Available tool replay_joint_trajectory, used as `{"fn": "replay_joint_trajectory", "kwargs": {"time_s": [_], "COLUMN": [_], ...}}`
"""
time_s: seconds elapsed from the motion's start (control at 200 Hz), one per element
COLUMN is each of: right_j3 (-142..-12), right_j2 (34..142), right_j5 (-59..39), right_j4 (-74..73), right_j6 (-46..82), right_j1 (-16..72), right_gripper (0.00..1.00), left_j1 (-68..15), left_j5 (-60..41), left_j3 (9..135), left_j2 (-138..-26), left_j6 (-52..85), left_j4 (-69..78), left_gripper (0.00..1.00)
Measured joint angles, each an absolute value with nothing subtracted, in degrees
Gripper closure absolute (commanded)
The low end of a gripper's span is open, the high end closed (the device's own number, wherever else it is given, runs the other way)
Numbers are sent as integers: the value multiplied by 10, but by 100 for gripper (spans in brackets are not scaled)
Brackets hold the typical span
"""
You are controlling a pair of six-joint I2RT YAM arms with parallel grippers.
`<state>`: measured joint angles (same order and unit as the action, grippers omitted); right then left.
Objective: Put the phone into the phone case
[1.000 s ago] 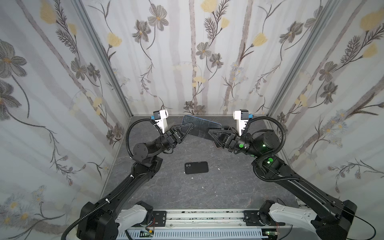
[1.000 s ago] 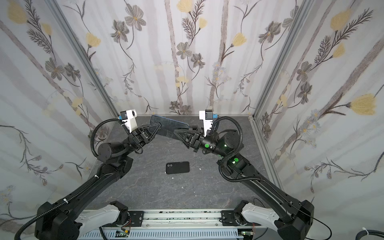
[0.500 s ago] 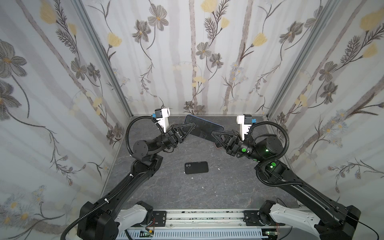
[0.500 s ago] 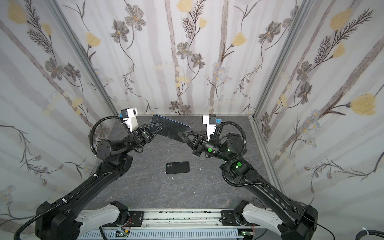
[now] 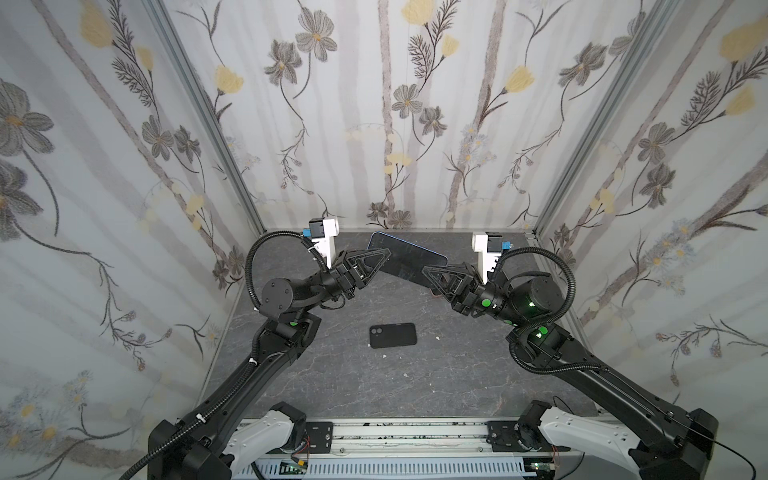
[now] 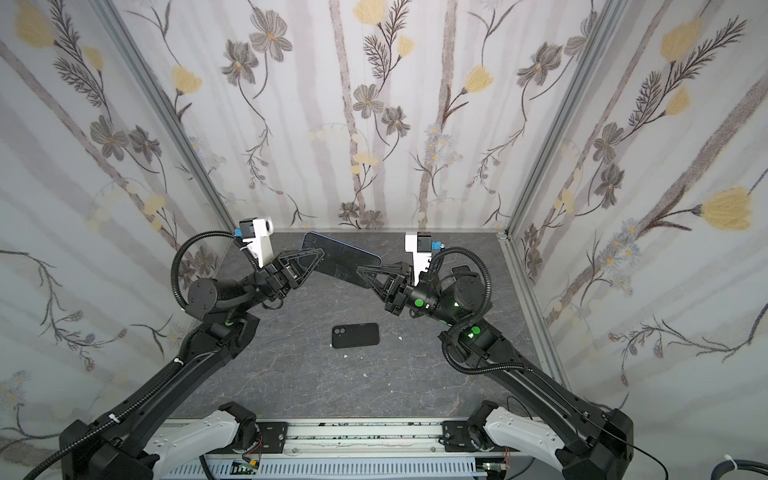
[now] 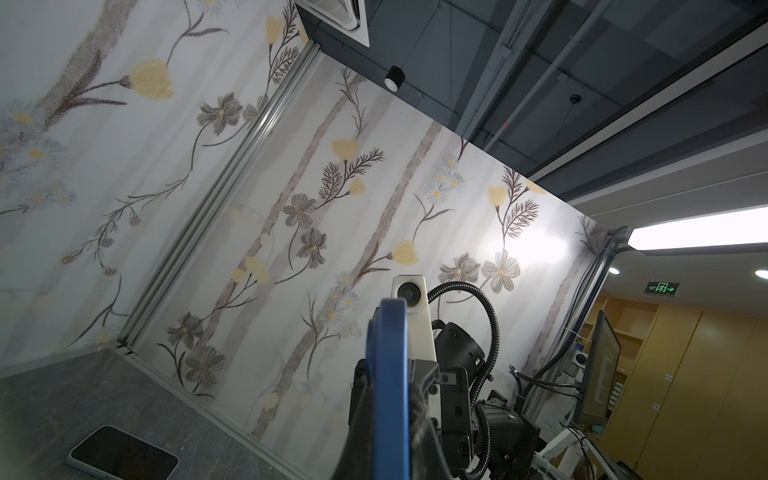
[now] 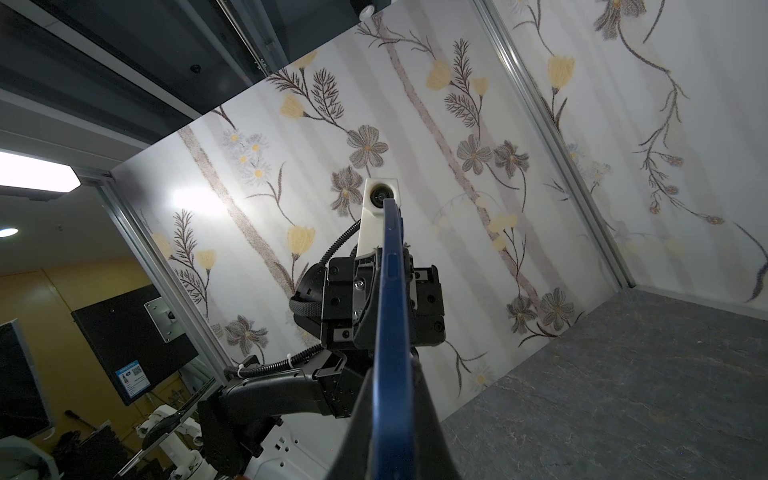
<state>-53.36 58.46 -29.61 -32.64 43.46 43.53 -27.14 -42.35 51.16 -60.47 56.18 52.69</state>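
The phone [image 5: 409,258] is pinched at one end by the left gripper [image 5: 384,254] and at the other by the right gripper [image 5: 427,272]; the phone case [image 5: 392,335] is seen lying below them, well apart.

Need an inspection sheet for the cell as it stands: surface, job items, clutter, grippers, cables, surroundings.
Surface: grey marbled table.
Job's things: phone held in the air, tilted, between the arms; black case flat on the table, camera cutout showing, apart from both grippers.
Clutter: a few white specks near the case.
Grippers: left gripper and right gripper both shut on the phone, at opposite ends.
Cables: ribbed black hoses looped over each wrist, not tangled.
Surroundings: floral walls on three sides; monitor outside.
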Motion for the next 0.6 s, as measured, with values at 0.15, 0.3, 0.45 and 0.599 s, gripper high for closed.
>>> {"fn": "replay_joint_trajectory", "kwargs": {"time_s": [0.15, 0.3, 0.45, 0.599], "right_j3": [-532, -526, -541, -561], "right_j2": [583, 551, 534, 574], "right_j5": [-297, -261, -186, -161], "right_j4": [-326, -256, -131, -10], "right_j6": [426, 388, 335, 314], "right_j1": [435, 429, 390, 337], "right_gripper": [100, 100, 100, 100], "left_j1": [-270, -269, -265, -255], "left_j5": [-399, -288, -93, 35], "left_j3": [512, 515, 515, 515], "left_j2": [-599, -550, -499, -531], "left_j6": [541, 488, 407, 356], "left_j4": [508, 396, 216, 40], "left_gripper": [8, 5, 8, 6]}}
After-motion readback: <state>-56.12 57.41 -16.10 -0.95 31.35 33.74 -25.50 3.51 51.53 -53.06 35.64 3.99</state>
